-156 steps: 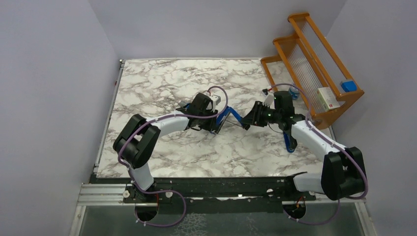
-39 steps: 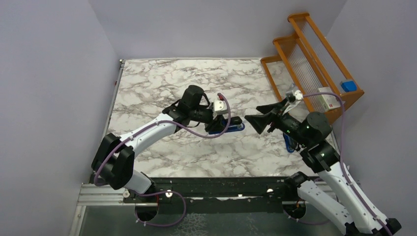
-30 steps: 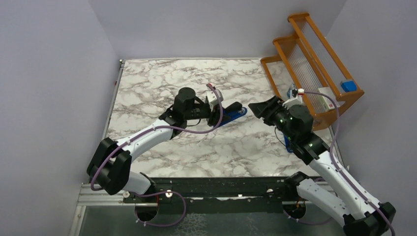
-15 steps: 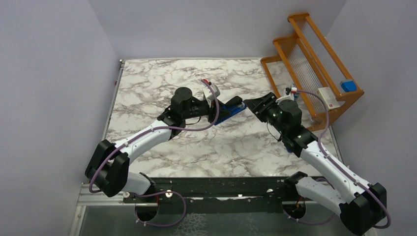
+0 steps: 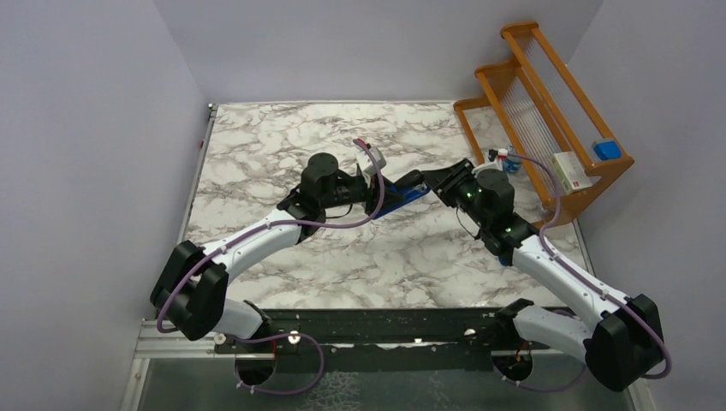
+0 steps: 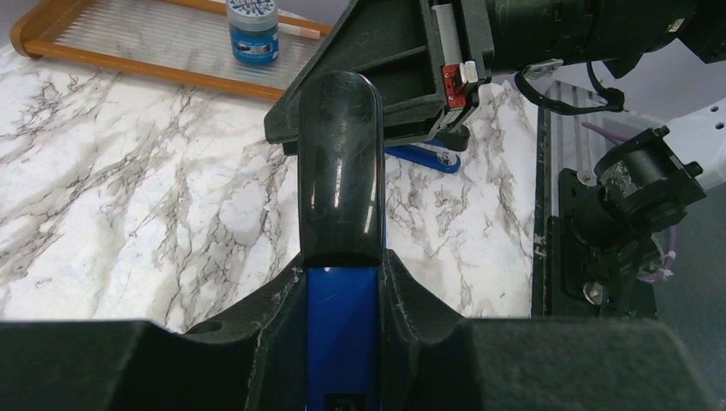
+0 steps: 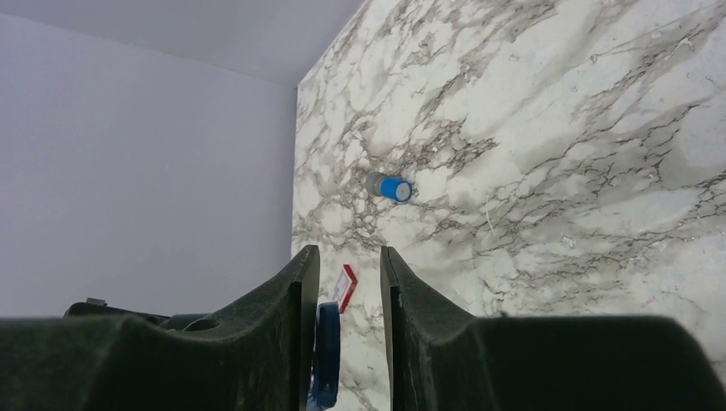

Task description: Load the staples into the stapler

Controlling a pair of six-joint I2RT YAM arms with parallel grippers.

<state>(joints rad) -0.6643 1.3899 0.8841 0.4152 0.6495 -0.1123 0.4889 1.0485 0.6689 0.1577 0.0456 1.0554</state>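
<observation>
My left gripper is shut on the stapler and holds it off the marble. Seen from the left wrist, its blue body sits clamped between the fingers and its black top points away. My right gripper is at the stapler's far end, jaws open and narrow. From the right wrist, a blue edge lies against one finger, with a gap to the other. The staples' white box with a pink-red label rests in the wooden rack; no loose strips show.
The wooden rack stands at the right edge, with a blue block on it. A blue-capped jar sits at its foot. A blue tool lies on the marble. A small blue-capped cylinder lies further off.
The right gripper has risen to the stapler's far end and its jaws have narrowed. The left gripper has lifted the stapler and keeps its hold.
</observation>
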